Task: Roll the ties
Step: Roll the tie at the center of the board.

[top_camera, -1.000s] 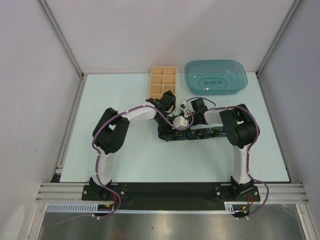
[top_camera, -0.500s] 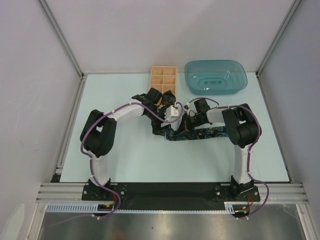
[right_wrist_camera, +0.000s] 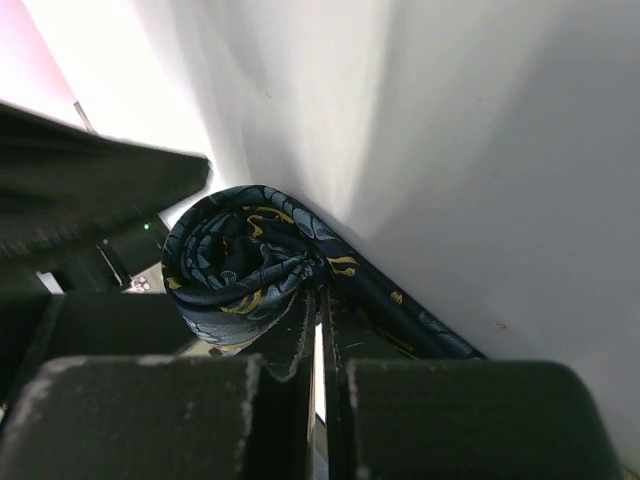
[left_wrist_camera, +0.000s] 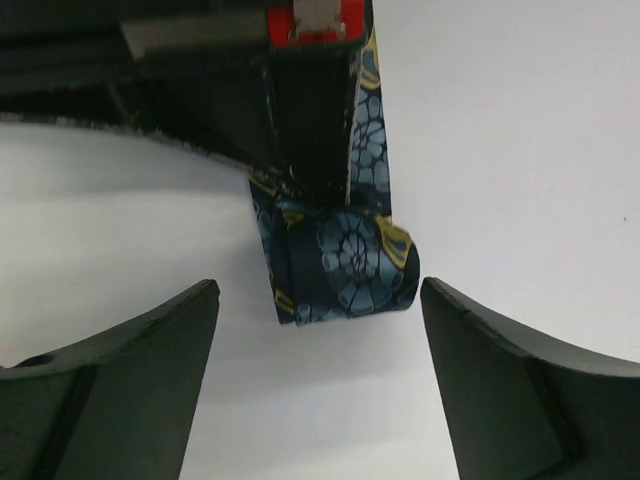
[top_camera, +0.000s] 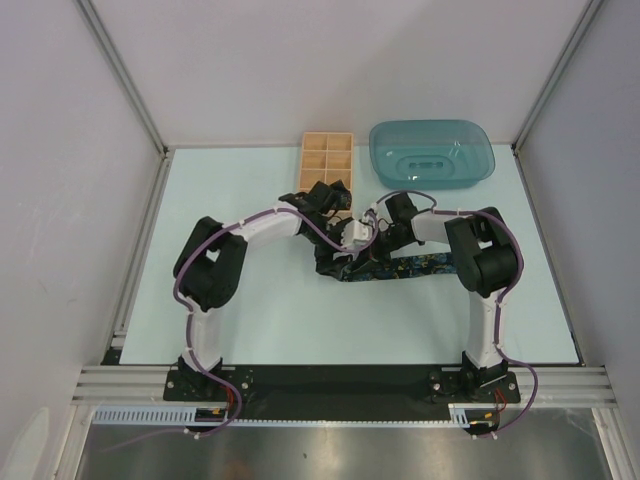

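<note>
We start with the counter (top_camera: 250,320), pale and broad, with the teal tray (top_camera: 432,155) and the wooden box (top_camera: 325,165) at its far edge, well apart from the work. Nearer the middle lies the tie (top_camera: 420,266). Its unrolled length runs left to right across the counter toward the right arm's side, and its left end is wound into a compact roll (left_wrist_camera: 345,262). Both arms reach in over that end.

The right claw (right_wrist_camera: 320,318) is clenched tight, its tips hard against the roll where the flat strip leaves it. Whether a layer of cloth is nipped between them we cannot tell. The left claw (left_wrist_camera: 317,295) stands spread wide and grasps nothing. The roll sits straight ahead of it, between its two fingers (left_wrist_camera: 150,350) and apart from both.

Seen from the left wrist, the roll's long axis seems to run across, from one finger toward the other, with the strip leading away toward the right claw. We judge the left claw best placed to take the roll by closing on its two ends.
</note>
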Robot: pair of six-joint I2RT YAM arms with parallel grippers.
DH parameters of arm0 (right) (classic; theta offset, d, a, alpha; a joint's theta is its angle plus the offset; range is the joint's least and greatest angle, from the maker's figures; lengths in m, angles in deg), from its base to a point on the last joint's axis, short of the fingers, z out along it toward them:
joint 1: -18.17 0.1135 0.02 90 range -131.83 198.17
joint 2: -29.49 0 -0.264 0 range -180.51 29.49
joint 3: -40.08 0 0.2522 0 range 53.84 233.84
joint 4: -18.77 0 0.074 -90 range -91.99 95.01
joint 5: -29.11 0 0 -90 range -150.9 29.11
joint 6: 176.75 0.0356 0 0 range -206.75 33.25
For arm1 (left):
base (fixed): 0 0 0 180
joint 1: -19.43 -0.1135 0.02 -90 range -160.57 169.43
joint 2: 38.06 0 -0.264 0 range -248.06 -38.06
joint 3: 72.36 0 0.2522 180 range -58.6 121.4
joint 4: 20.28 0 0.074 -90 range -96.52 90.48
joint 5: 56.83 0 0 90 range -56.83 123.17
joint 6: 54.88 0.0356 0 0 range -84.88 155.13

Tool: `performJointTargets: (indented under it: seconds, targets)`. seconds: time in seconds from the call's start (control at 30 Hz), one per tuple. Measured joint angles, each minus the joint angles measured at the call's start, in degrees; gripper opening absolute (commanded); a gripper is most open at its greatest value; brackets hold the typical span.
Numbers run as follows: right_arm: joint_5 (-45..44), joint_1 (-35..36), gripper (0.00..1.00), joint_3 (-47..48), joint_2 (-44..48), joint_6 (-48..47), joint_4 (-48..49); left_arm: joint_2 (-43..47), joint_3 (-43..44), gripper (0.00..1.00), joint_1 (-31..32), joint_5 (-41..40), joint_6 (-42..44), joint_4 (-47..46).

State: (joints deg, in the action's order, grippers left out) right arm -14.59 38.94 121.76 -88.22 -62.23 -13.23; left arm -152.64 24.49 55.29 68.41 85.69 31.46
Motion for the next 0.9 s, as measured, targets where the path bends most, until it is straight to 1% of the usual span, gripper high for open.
performJointTargets:
  seconds: [0.07,0.1,0.17,0.2,0.3,0.43,0.6,0.8,0.9]
  targets:
    - [-0.33,0.13,0.00,0.20,0.04,-0.22,-0.39,-0.76,0.90,0.75,0.79,0.02,0.02,0.04]
    - [-0.42,0.15,0.00,0.26,0.04,-0.26,-0.55,-1.16,1.27,0.68,1.16,0.02,-0.02,0.02]
    - [-0.42,0.15,0.00,0.31,0.07,-0.44,-0.61,-1.90,1.84,0.60,1.97,-0.02,-0.13,0.07]
    - [-0.39,0.15,0.00,0.31,0.07,-0.57,-0.59,-2.27,2.05,0.54,2.27,-0.04,-0.17,0.11]
    - [-0.22,0.22,0.00,0.28,0.04,-0.59,-0.50,-3.04,2.38,0.49,2.93,-0.04,-0.31,0.31]
    - [0.35,0.52,0.00,0.11,0.02,0.02,0.22,-3.39,2.99,0.47,3.26,-0.11,-1.66,0.17]
    - [1.51,0.26,0.00,-0.96,0.02,0.90,2.25,-4.22,3.74,0.48,3.69,-0.68,-3.17,0.09]
    - [4.44,-0.76,0.00,-4.55,0.39,2.45,8.07,-5.22,4.90,0.49,5.09,-2.97,-3.50,0.61]
    - [5.55,-1.03,0.05,-6.56,0.81,4.22,11.52,-5.44,5.05,0.45,5.68,-4.13,-3.56,0.72]
